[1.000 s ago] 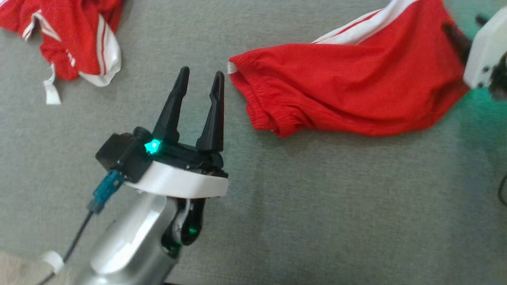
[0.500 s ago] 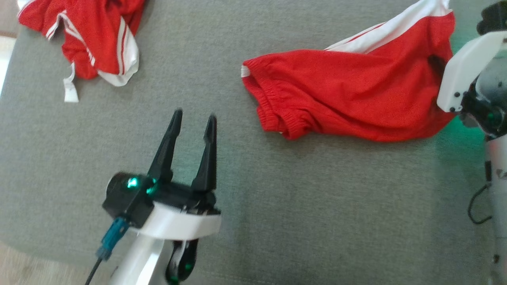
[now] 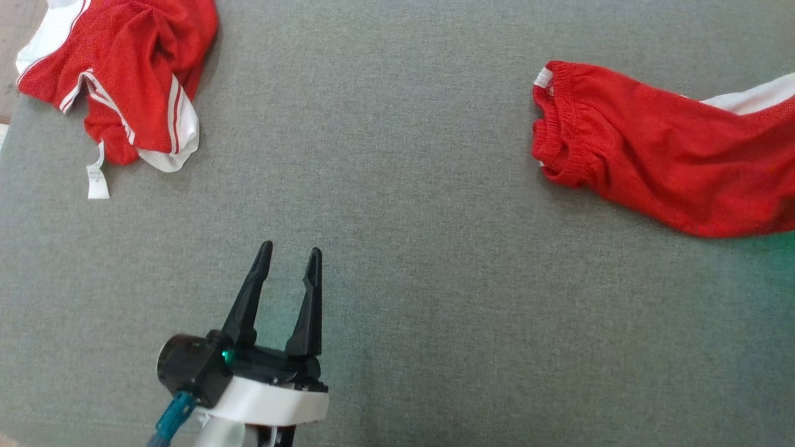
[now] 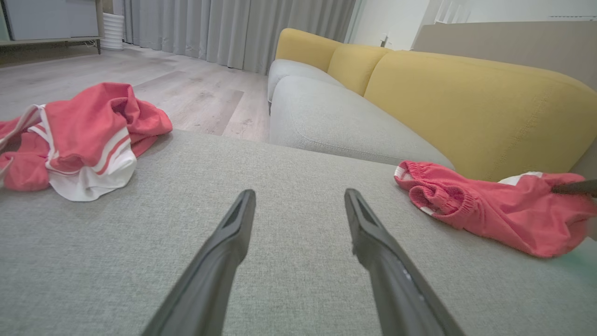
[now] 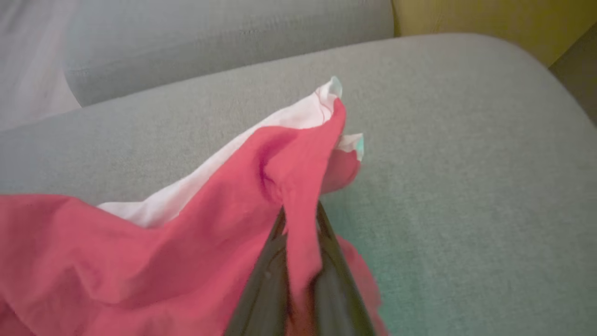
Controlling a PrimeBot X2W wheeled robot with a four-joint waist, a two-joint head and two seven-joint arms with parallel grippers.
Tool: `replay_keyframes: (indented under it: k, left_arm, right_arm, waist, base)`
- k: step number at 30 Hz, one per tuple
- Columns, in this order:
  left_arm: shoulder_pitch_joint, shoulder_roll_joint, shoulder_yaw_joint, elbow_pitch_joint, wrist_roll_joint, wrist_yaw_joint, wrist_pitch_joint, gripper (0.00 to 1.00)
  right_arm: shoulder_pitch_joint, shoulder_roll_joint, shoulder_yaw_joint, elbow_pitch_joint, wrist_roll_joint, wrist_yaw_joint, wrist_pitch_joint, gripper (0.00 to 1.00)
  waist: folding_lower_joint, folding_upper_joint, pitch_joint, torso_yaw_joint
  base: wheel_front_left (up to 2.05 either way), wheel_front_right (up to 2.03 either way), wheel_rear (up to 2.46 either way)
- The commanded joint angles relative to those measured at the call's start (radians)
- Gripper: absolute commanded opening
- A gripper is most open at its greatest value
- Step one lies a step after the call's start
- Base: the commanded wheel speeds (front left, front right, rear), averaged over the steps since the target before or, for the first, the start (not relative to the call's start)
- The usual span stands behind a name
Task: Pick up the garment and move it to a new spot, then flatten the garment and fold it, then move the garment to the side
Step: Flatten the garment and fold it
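Now | left fingers (image 3: 251, 293) spread (tips forward) | right fingers (image 5: 261, 295) pinching garment (image 5: 140, 261)

garment (image 3: 671, 161) — right, on cushion (image 3: 404, 155); other garment (image 3: 124, 81) — far left; left tool (image 3: 291, 249) between, nearer

The left tool (image 4: 299, 193), fingers spread, points across a grey fabric cushion (image 4: 140, 261) between a crumpled red-and-white garment (image 4: 79, 140) and red elastic-waisted shorts (image 4: 489, 210).
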Motion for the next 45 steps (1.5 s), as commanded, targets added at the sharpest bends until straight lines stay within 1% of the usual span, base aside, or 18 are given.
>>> replay_keyframes:
  k: [1, 4, 9, 12, 14, 17, 21, 23, 24, 25, 27, 31, 33, 35, 38, 39, 43, 45]
  left_arm:
    - [0.000, -0.006, 0.037, -0.024, 0.011, -0.007, -0.005, 1.00]
    - [0.015, -0.013, 0.044, -0.021, 0.014, -0.012, -0.005, 1.00]
    - [0.021, -0.020, 0.046, -0.013, 0.020, -0.018, -0.005, 1.00]
    - [0.007, -0.021, 0.041, 0.002, 0.033, -0.023, -0.005, 1.00]
    - [-0.003, -0.022, 0.038, 0.010, 0.036, -0.025, -0.005, 1.00]
    - [-0.015, -0.023, 0.034, 0.019, 0.034, -0.028, -0.005, 1.00]
    - [-0.012, -0.024, 0.030, 0.036, 0.032, -0.031, -0.005, 1.00]
    - [-0.005, -0.024, 0.033, 0.041, 0.027, -0.031, -0.005, 1.00]
    - [0.000, -0.024, 0.035, 0.044, 0.024, -0.032, -0.005, 1.00]
    - [0.005, -0.024, 0.037, 0.045, 0.023, -0.031, -0.005, 1.00]
    - [0.015, -0.024, 0.043, 0.047, 0.021, -0.029, -0.005, 1.00]
    - [0.030, -0.024, 0.058, 0.054, 0.018, -0.023, -0.005, 1.00]
    - [0.035, -0.024, 0.070, 0.053, 0.020, -0.021, -0.005, 1.00]
    - [0.042, -0.024, 0.082, 0.052, 0.023, -0.020, -0.005, 1.00]
    - [0.054, -0.024, 0.102, 0.050, 0.024, -0.017, -0.005, 1.00]
    - [0.059, -0.024, 0.107, 0.049, 0.025, -0.017, -0.005, 1.00]
    - [0.084, -0.024, 0.129, 0.033, 0.029, -0.016, -0.005, 1.00]
    - [0.101, -0.024, 0.142, 0.024, 0.035, -0.014, -0.005, 1.00]
  right_arm:
    - [-0.027, -0.012, 0.014, -0.057, 0.009, -0.001, -0.002, 0.00]
    - [-0.048, 0.026, 0.054, -0.118, 0.038, -0.001, 0.042, 0.00]
    - [-0.049, 0.152, 0.228, -0.229, 0.047, -0.001, 0.126, 0.00]
    - [-0.065, 0.236, 0.325, -0.247, 0.035, -0.001, 0.128, 0.00]
    - [-0.073, 0.274, 0.379, -0.234, 0.030, -0.001, 0.115, 0.00]
    - [-0.076, 0.297, 0.434, -0.194, 0.015, -0.001, 0.079, 0.00]
    - [-0.074, 0.304, 0.450, -0.129, -0.018, -0.001, 0.007, 0.00]
    - [-0.072, 0.305, 0.471, -0.104, -0.004, -0.001, -0.040, 0.00]
    - [-0.071, 0.305, 0.484, -0.095, 0.009, -0.001, -0.065, 0.37]
    - [-0.068, 0.305, 0.499, -0.086, 0.023, -0.001, -0.089, 0.98]
    - [-0.056, 0.306, 0.522, -0.075, 0.075, -0.001, -0.133, 1.00]
    - [-0.002, 0.306, 0.629, -0.102, 0.214, -0.001, -0.180, 1.00]
    - [0.023, 0.306, 0.673, -0.134, 0.237, -0.001, -0.200, 1.00]
    - [0.051, 0.306, 0.689, -0.170, 0.255, -0.001, -0.220, 1.00]
    - [0.088, 0.301, 0.697, -0.232, 0.231, -0.001, -0.250, 1.00]
    - [0.100, 0.288, 0.696, -0.255, 0.215, -0.001, -0.266, 1.00]
    - [0.155, 0.208, 0.669, -0.329, 0.118, -0.001, -0.374, 1.00]
    - [0.186, 0.167, 0.645, -0.337, 0.060, -0.001, -0.440, 1.00]
  waist:
    - [0.0001, -0.0001, -0.003, -0.001]
    - [0.0001, -0.0001, -0.008, -0.007]
    - [0.0001, -0.0001, -0.005, -0.017]
    - [0.0001, -0.0001, 0.000, -0.017]
    - [0.0001, -0.0001, 0.000, -0.011]
    - [0.0001, -0.0001, -0.003, 0.007]
    - [0.0001, -0.0001, -0.011, 0.029]
    - [0.0001, -0.0001, -0.017, 0.034]
    - [0.0001, -0.0001, -0.020, 0.033]
    - [0.0001, -0.0001, -0.023, 0.030]
    - [0.0001, -0.0001, -0.031, 0.021]
    - [0.0001, -0.0001, -0.062, -0.010]
    - [0.0001, -0.0001, -0.076, -0.033]
    - [0.0001, -0.0001, -0.091, -0.053]
    - [0.0001, -0.0001, -0.113, -0.081]
    - [0.0001, -0.0001, -0.121, -0.087]
    - [0.0001, -0.0001, -0.151, -0.109]
    - [0.0001, -0.0001, -0.167, -0.118]
  base:
    - [0.00, 0.00, 0.00]
    - [0.00, 0.00, 0.00]
    - [0.00, 0.00, 0.00]
    - [0.00, 0.00, 0.00]
    - [0.00, 0.00, 0.00]
    - [0.00, 0.00, 0.00]
    - [0.00, 0.00, 0.00]
    - [0.00, 0.00, 0.00]
    - [0.00, 0.00, 0.00]
    - [0.00, 0.00, 0.00]
    - [0.00, 0.00, 0.00]
    - [0.00, 0.00, 0.00]
    - [0.00, 0.00, 0.00]
    - [0.00, 0.00, 0.00]
    - [0.00, 0.00, 0.00]
    - [0.00, 0.00, 0.00]
    - [0.00, 0.00, 0.00]
    - [0.00, 0.00, 0.00]
